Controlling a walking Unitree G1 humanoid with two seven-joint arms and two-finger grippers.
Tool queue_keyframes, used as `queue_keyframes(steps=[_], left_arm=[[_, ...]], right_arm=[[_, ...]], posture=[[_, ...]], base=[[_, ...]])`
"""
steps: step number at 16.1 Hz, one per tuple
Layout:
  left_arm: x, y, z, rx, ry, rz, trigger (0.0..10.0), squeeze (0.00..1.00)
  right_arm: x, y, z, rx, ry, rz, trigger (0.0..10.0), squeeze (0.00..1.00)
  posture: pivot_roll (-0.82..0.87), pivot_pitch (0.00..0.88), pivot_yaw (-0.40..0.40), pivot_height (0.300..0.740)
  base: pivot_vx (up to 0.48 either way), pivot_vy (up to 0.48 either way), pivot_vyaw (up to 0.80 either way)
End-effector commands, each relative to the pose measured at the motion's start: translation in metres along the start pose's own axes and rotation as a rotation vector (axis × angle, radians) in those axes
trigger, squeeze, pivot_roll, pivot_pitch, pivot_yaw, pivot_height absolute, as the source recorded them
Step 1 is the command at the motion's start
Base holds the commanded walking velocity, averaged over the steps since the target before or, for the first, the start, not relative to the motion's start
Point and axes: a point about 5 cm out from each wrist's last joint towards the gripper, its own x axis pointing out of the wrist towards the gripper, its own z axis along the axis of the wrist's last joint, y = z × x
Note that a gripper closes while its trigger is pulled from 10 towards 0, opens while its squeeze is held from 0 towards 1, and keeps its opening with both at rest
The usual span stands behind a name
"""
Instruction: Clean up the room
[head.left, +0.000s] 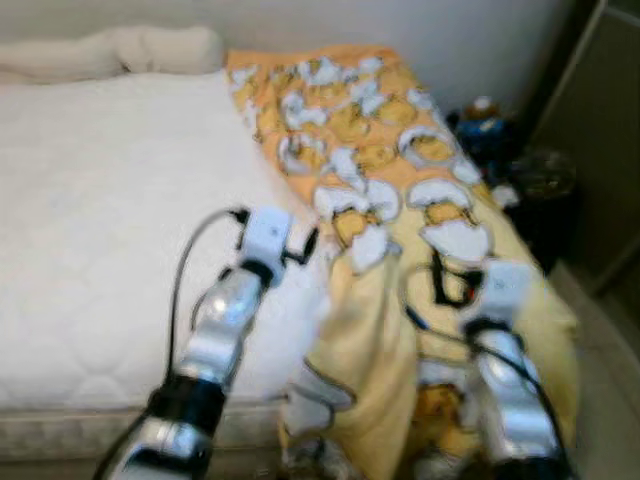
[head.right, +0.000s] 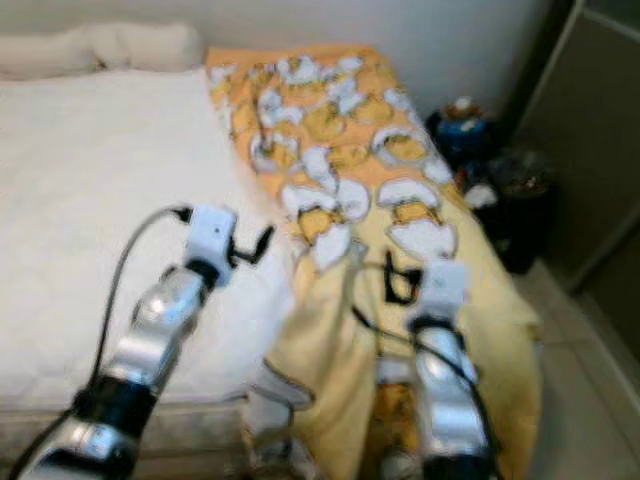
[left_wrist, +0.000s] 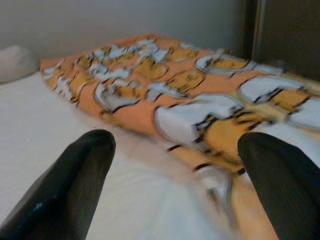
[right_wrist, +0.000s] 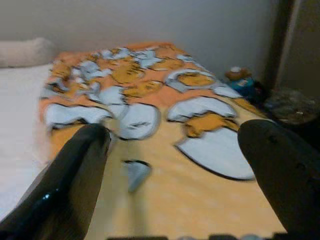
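Note:
An orange and yellow blanket (head.left: 370, 150) with a cartoon egg print lies along the right side of a white mattress (head.left: 100, 220), and its near end hangs crumpled over the foot of the bed. My left gripper (head.left: 308, 245) is open above the mattress, just beside the blanket's left edge; the left wrist view shows its fingers (left_wrist: 75, 175) spread wide with nothing between them. My right gripper (head.left: 448, 283) is open over the yellow near part of the blanket, and its fingers (right_wrist: 75, 170) hold nothing.
A cream pillow (head.left: 110, 50) lies at the head of the bed against the wall. On the floor to the right of the bed are a blue object (head.left: 485, 125) and a dark bin (head.left: 540, 175). Beyond them stands a dark cupboard (head.left: 600, 130), with tiled floor (head.left: 610, 400) nearer.

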Motion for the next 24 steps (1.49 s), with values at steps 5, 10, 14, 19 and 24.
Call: queue_keyframes(steps=[5,10,14,19,24], left_arm=[[0.008,-0.014,-0.007,-0.160,0.131,-0.131,10.0,1.00],[0.000,-0.048,-0.023,-0.132,0.276,-0.382,10.0,1.00],[-0.001,-0.074,-0.032,-0.170,0.310,-0.432,10.0,0.00],[-0.004,-0.101,-0.030,-0.260,0.335,-0.520,10.0,0.00],[-0.002,-0.107,-0.042,-0.111,0.361,-0.483,10.0,0.00]], right_arm=[[-0.004,-0.013,0.003,-0.014,-0.009,-0.071,10.0,0.00],[-0.016,-0.028,0.000,-0.027,0.005,-0.112,10.0,0.00],[-0.032,-0.034,0.006,-0.060,-0.012,-0.106,10.0,0.00],[-0.048,-0.030,0.014,-0.072,-0.024,-0.098,10.0,0.00],[-0.043,-0.016,0.018,-0.047,-0.024,-0.067,10.0,0.00]], posture=[[-0.13,0.000,0.041,0.736],[-0.13,0.000,0.046,0.736],[-0.20,0.021,0.065,0.736],[-0.28,0.060,0.074,0.736],[-0.28,0.052,0.081,0.736]], base=[[0.000,0.000,0.00],[0.000,0.000,0.00],[0.000,0.000,0.00],[0.000,0.000,0.00],[0.000,0.000,0.00]])
